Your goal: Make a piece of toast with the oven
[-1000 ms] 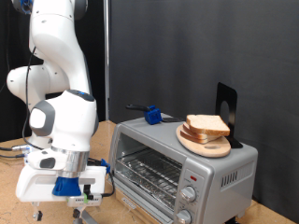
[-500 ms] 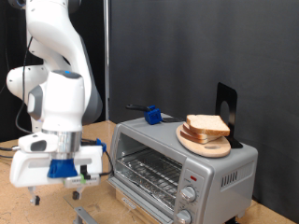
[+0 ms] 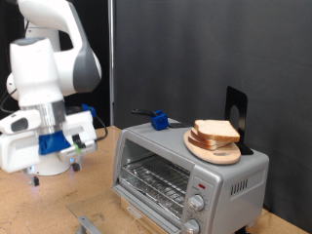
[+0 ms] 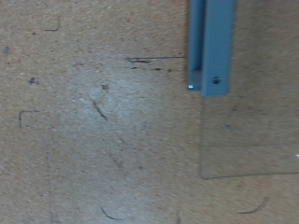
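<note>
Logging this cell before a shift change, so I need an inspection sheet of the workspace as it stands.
Surface: scuffed brown particle-board table.
Job's things: small silver-grey toaster oven, door open; pale bread slices with tan crust piled on the round wooden plate on top.
Clutter: blue block and black stand on the oven roof.
Claw: white hand above the table at the exterior view's left; two metal fingers visible below it.
Cables: black ones, along the arm and looping at the hand's right.
Surroundings: black curtain.
</note>
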Tool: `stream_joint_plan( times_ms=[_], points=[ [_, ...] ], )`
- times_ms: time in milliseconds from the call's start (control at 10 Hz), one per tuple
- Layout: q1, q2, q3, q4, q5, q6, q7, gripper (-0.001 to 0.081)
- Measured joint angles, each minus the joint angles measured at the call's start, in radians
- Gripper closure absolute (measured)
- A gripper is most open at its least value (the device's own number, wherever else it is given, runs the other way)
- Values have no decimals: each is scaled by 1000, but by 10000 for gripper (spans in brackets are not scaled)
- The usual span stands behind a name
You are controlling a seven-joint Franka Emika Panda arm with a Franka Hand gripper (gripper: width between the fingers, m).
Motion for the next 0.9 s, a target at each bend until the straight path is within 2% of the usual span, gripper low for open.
stream_joint_plan(
  times_ms=[200,400,600,800,900],
  points=[
    [-6,-57,-23,25,37,-102,-41,-2],
    [-12,-113,-33,30,34,-154,-40,-2],
    [-7,-111,-31,34,59,-180,-59,-2],
    [22,-145,-23,57,138,-254,-177,-2],
    [39,-173,-18,56,161,-255,-269,-2]
  ],
)
